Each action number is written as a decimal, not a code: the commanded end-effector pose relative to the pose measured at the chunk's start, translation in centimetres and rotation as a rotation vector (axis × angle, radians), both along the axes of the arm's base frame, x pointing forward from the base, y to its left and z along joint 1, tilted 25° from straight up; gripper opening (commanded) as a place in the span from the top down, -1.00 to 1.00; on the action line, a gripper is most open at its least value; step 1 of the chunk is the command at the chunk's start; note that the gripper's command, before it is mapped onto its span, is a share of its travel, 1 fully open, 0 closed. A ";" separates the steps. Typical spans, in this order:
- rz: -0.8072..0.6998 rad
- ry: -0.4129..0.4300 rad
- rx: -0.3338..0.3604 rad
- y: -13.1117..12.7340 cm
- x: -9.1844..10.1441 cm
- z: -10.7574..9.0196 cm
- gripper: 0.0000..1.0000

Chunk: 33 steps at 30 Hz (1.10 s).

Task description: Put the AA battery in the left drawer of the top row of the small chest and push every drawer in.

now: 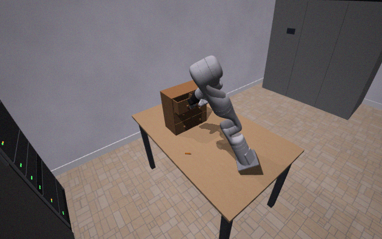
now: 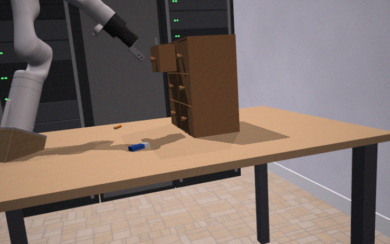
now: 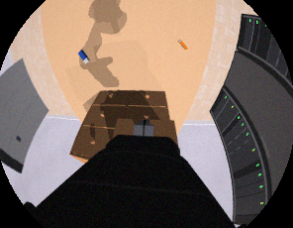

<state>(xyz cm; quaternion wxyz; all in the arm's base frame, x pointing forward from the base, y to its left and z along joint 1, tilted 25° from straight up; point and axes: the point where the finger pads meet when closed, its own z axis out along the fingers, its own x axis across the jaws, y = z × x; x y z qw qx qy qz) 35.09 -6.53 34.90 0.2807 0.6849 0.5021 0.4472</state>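
The AA battery (image 1: 187,153) (image 2: 117,126) (image 3: 183,45), orange with a grey end, lies on the table, out in front of the chest and towards its left side. The small brown chest (image 1: 168,114) (image 2: 214,84) stands upright. Its top-left drawer (image 1: 180,108) (image 2: 166,57) (image 3: 165,128) is pulled partly out and looks level; the part of its inside that shows in the top camera looks dark and empty. The other drawers that show look pushed in. My gripper (image 1: 192,107) (image 2: 142,58) (image 3: 145,125) is shut and empty, just in front of the open drawer's front, near knob height.
A blue and white block (image 2: 139,147) (image 3: 83,57) lies on the table (image 1: 216,190) (image 2: 311,127), in front of the chest and to the right. The arm's base stands at the end of the table opposite the chest. A wall rises behind the chest.
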 end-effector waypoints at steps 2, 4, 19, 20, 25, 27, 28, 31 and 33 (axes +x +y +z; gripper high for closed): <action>-0.003 0.000 -0.005 -0.4 0.5 0.1 1.00; -0.003 0.001 -0.005 -0.4 0.7 0.1 1.00; -0.003 0.000 -0.005 -0.8 2.9 0.8 1.00; -0.003 0.000 -0.005 -0.9 3.1 0.9 1.00; -0.003 0.002 -0.005 -1.1 4.0 1.1 1.00; -0.003 0.002 -0.004 -1.1 4.4 1.2 1.00; -0.003 0.002 -0.004 -1.2 4.6 1.2 1.00; -0.003 0.003 -0.004 -1.3 5.1 1.4 1.00; -0.003 0.003 -0.004 -1.4 5.5 1.5 1.00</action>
